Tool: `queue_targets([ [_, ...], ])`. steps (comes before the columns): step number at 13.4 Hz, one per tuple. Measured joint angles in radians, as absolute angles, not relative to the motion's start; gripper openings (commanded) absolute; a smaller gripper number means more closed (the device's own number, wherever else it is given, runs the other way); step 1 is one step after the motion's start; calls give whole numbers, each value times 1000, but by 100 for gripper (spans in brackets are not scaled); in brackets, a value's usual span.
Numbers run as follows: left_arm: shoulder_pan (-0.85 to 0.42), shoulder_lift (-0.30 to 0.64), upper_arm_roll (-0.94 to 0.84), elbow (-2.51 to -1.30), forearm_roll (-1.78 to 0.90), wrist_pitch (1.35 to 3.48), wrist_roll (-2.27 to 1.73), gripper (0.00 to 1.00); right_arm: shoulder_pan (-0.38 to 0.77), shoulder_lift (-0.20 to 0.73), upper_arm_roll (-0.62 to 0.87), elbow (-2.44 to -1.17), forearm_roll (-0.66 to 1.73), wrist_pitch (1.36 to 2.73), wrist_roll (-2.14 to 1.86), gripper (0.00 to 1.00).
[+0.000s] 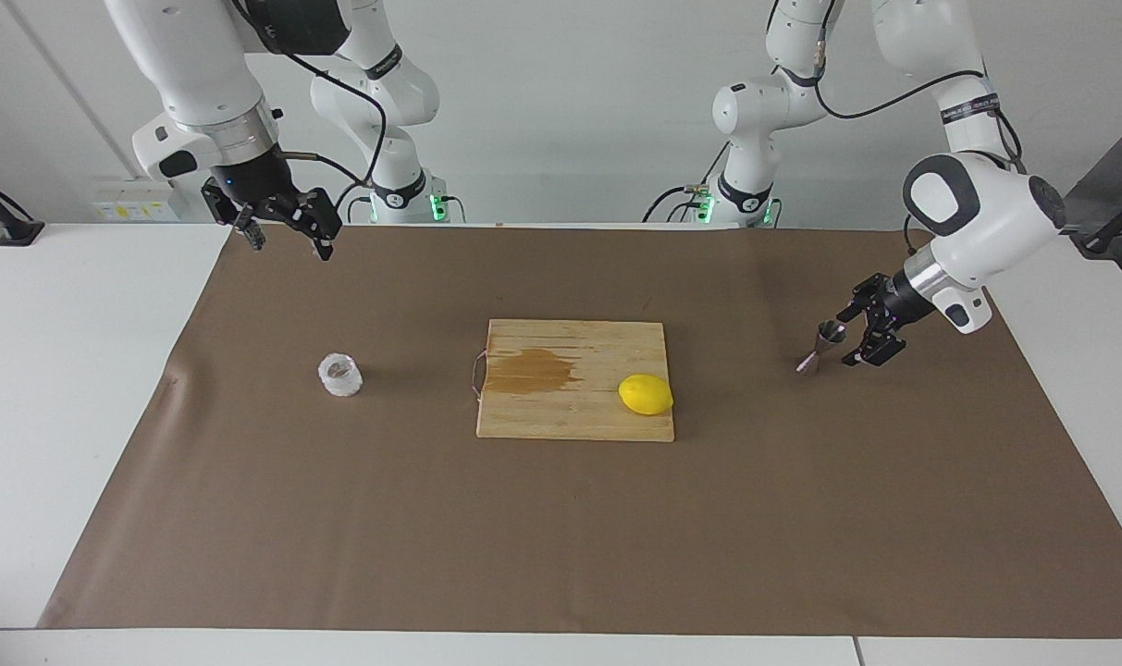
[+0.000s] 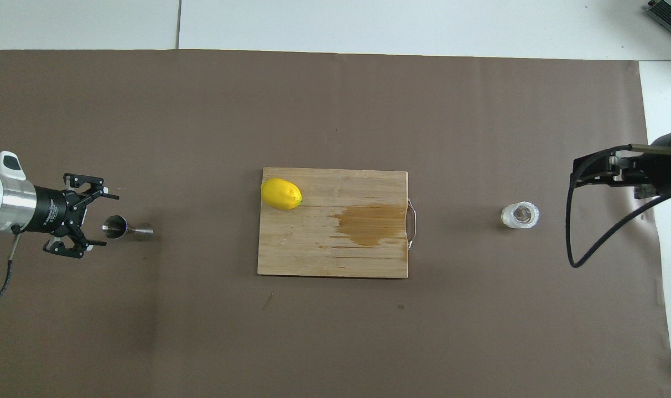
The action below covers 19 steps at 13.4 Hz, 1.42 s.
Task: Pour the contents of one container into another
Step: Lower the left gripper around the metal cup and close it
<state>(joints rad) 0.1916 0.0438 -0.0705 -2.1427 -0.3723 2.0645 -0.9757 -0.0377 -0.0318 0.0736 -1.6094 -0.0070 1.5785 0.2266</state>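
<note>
The ribbed clear glass cup (image 1: 340, 375) (image 2: 520, 215) stands on the brown mat toward the right arm's end of the table. The small silvery hourglass jigger (image 1: 822, 346) (image 2: 116, 227) stands toward the left arm's end. My left gripper (image 1: 854, 335) (image 2: 107, 220) is low beside the jigger, open, with its fingertips on either side of the jigger's upper rim and a gap to the metal. My right gripper (image 1: 289, 239) hangs open and empty high over the mat's edge by its own base, away from the cup.
A wooden cutting board (image 1: 524, 416) (image 2: 313, 260) with a dark wet stain lies mid-table, between cup and jigger. A yellow lemon (image 1: 646, 394) (image 2: 281, 194) rests on it, at the corner nearest the jigger. The brown mat (image 1: 561, 536) covers most of the white table.
</note>
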Motion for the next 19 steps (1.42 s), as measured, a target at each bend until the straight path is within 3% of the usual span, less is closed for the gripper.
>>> queue_targets([
  [13, 163, 56, -72, -2164, -375, 2083, -1000, 100, -38, -32, 74, -1610, -7, 1578, 227, 100],
  [19, 163, 54, -72, -2164, -375, 2067, -1002, 88, -38, -32, 74, -1610, -7, 1578, 227, 100],
])
